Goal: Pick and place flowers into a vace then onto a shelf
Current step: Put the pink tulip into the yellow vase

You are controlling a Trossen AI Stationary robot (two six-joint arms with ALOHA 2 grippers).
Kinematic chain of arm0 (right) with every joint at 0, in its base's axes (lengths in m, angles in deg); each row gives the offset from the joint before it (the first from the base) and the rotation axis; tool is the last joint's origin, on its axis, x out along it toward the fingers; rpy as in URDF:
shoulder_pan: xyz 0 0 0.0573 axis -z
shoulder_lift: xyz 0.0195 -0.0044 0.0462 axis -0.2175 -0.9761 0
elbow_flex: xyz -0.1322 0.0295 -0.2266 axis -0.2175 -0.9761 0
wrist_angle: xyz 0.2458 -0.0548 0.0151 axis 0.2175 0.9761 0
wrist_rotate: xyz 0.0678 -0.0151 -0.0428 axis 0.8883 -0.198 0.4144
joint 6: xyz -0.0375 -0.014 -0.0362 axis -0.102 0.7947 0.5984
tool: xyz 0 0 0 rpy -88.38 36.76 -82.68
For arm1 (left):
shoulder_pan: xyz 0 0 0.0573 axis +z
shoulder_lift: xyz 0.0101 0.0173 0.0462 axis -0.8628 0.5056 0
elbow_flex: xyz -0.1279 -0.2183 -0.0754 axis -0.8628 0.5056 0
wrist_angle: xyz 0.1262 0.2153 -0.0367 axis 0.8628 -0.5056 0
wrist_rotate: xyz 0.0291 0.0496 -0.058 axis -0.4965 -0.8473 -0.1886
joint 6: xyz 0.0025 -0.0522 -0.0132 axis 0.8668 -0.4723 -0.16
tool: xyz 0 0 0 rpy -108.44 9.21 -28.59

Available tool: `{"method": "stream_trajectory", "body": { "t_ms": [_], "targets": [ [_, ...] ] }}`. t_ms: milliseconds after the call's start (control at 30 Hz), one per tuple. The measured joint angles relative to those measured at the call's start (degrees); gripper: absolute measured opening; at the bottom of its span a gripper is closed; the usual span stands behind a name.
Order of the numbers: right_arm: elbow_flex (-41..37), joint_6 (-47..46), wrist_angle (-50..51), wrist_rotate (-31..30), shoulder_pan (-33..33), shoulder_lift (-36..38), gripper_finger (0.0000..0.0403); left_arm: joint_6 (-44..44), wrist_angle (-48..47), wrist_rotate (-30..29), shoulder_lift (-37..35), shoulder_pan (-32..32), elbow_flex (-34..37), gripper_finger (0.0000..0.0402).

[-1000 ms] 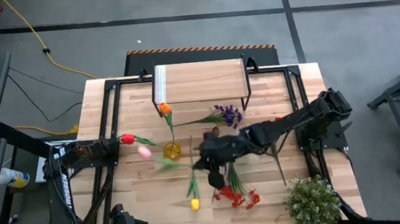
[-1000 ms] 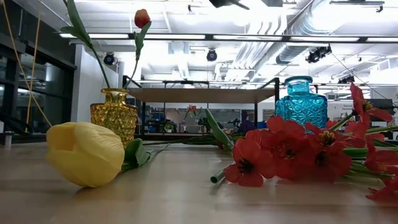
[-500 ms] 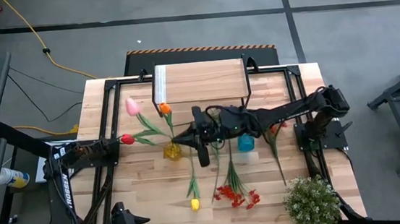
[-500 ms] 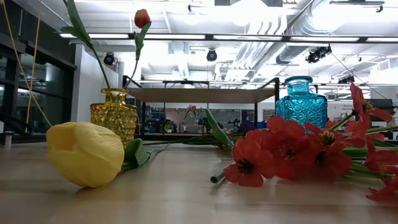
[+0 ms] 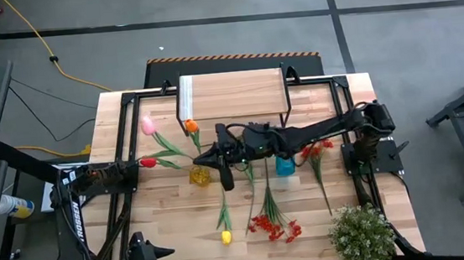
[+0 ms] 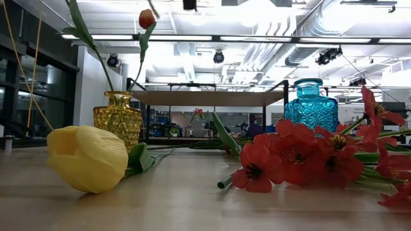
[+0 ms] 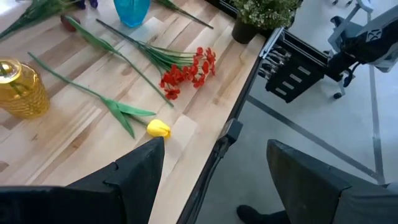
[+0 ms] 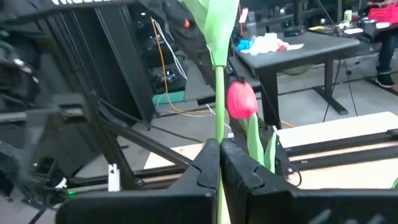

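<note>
Overhead, the right gripper (image 5: pixel 203 160) is clamped tight on the green stem of a pink tulip (image 5: pixel 146 125), just above the amber glass vase (image 5: pixel 200 176) holding red and orange tulips. Left gripper (image 7: pixel 214 165) waits wide open off the table's corner.

The right arm reaches across the table toward its middle, its gripper (image 5: pixel 203 158) closed tight on a thin green stem. The left gripper (image 7: pixel 214 165) waits off the table's near-left edge, fingers spread apart.

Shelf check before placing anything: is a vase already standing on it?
No. In the high view the shelf top is bare; yellow vase and blue vase stand on the table.
</note>
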Motion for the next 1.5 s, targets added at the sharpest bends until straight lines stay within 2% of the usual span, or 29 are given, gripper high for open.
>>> {"method": "stream_trajectory", "body": {
  "t_ms": [100,333,533,867,1167,1500],
  "targets": [
    [0.0,0.0,-3.3,0.0,0.3,-1.9,0.0,-0.6,-0.2,-0.1,0.2,0.0,0.0,0.0317],
    [0.0,-1.3,-18.2,-0.3,1.5,-7.0,0.0,-3.6,-0.4,-0.5,2.1,0.8,0.0,0.0317],
    [0.0,-2.4,-23.2,-0.4,2.9,-9.3,0.0,-8.3,-0.7,2.4,4.7,1.6,0.1,0.0317],
    [0.0,-1.8,-22.2,-0.4,5.0,-11.0,0.0,-15.0,-1.7,4.4,6.4,1.5,0.1,0.0317],
    [0.0,-1.3,-17.1,0.0,6.4,-11.0,0.0,-16.9,-6.0,4.8,6.4,1.5,0.0,0.0317],
    [0.0,-0.6,-18.4,-0.2,6.2,-12.6,0.0,-16.7,-6.2,4.7,6.4,1.5,0.0,0.0317]
  ]
}}
